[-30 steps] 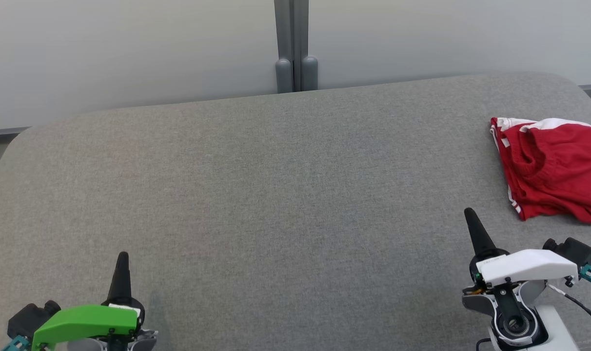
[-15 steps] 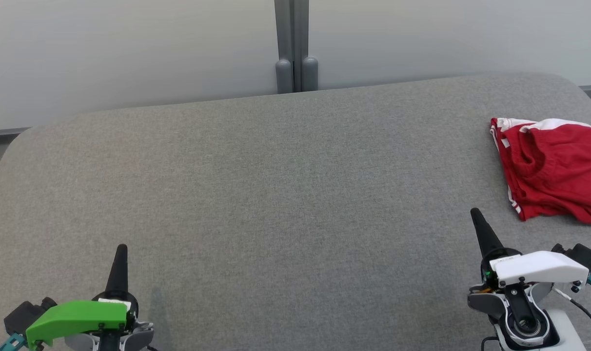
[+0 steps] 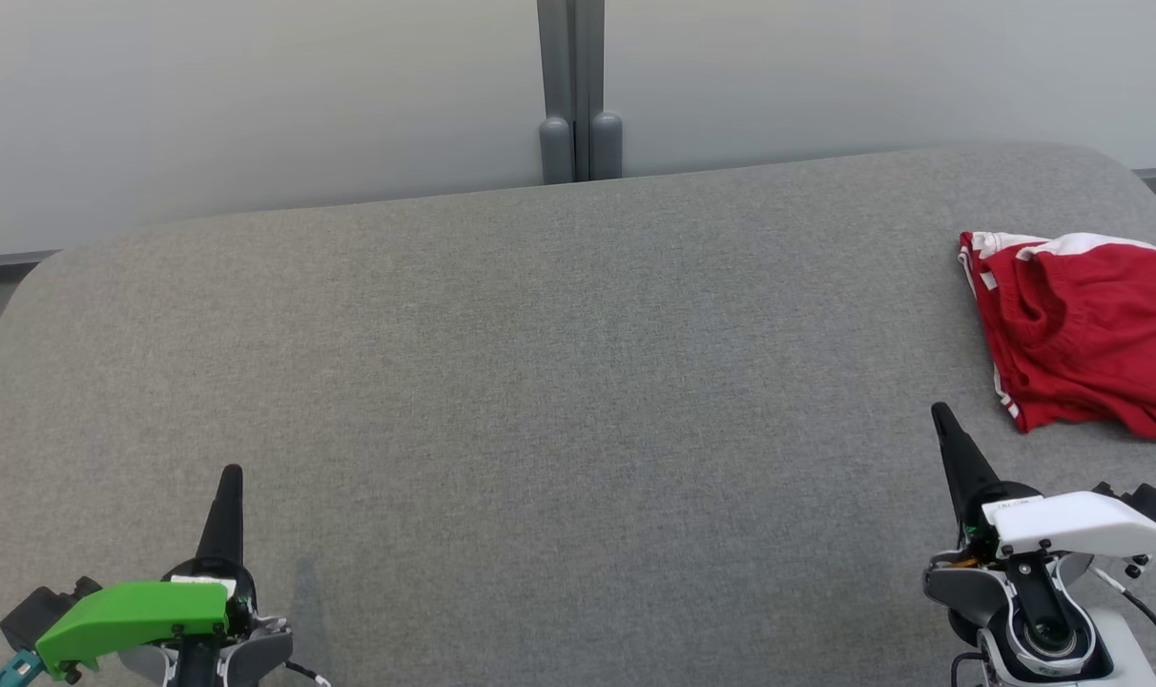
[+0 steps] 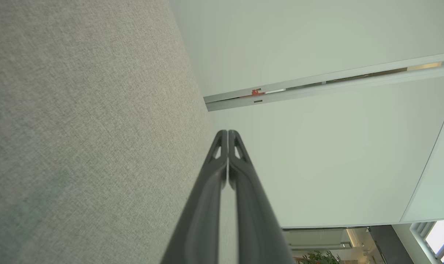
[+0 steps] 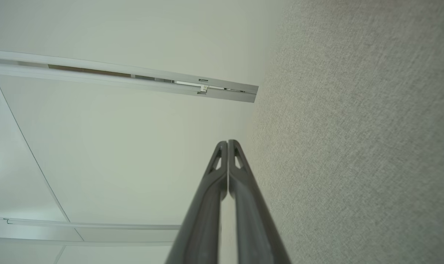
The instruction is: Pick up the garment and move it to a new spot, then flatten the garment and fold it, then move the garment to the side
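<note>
Right pincer [image 3: 941,413] is clenched on nothing, its dark fingers pressed tip to tip. It stands at the lower right of the head view, near the garment [image 3: 1083,334] but apart from it. The garment is red with white trim and lies folded in a stack at the right end of the grey cloth-covered desk [image 3: 540,382]; its right side is cut off by the picture's edge, so its full shape cannot be made out. Bare grey cloth lies between it and the right pincer. The left pincer [image 3: 231,474] is at the lower left, likewise clamped tight and empty, well apart from the garment. Each wrist view shows its own fingers meeting at the tips – left [image 4: 228,132], right [image 5: 228,142] – over the desk. Behind the desk's far edge stand a pale wall [image 3: 254,95] and a grey post [image 3: 578,86].
</note>
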